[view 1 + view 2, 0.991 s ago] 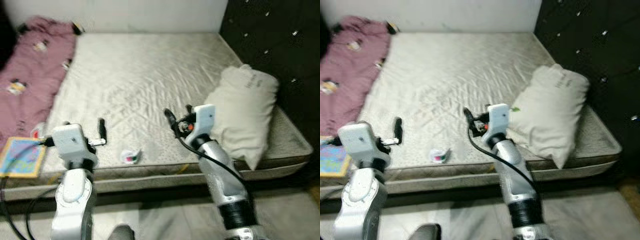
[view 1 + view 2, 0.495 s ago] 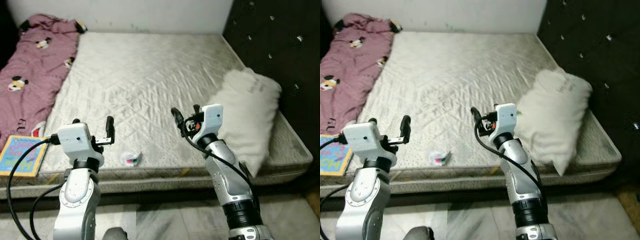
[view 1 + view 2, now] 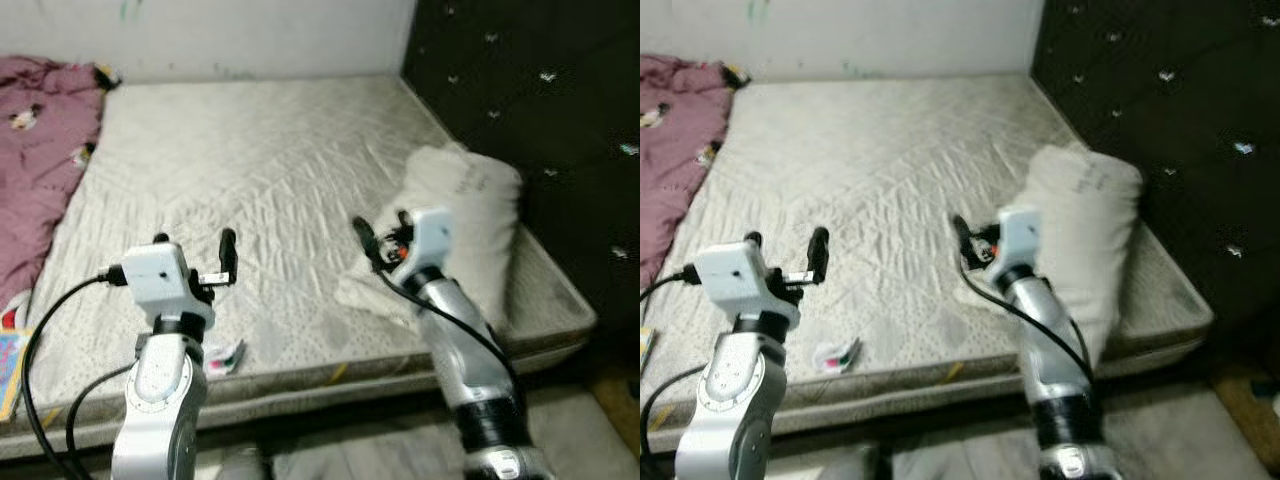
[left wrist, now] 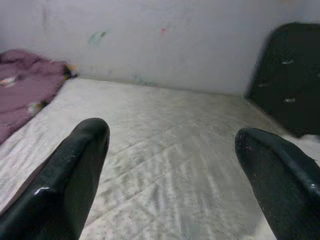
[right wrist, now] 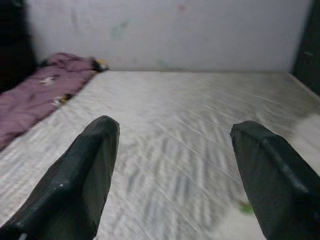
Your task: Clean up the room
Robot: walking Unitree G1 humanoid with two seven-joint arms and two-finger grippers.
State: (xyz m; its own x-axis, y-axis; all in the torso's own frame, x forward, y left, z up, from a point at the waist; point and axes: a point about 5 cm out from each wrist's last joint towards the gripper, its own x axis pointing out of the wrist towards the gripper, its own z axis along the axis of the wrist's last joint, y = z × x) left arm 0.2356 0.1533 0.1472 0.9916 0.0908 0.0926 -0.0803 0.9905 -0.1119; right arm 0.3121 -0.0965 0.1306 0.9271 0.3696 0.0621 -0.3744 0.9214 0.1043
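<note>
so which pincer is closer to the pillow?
The right pincer. It hangs open right beside the cream pillow at the bed's right side, while the left pincer is open over bare mattress, well clear of it.

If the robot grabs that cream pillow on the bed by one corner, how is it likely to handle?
The pillow looks soft and slumped against the dark headboard, so it would probably sag and fold rather than stay flat. It looks bulky yet likely light. The right gripper, open beside it, may pinch only loose fabric, so the cover could slip.
</note>
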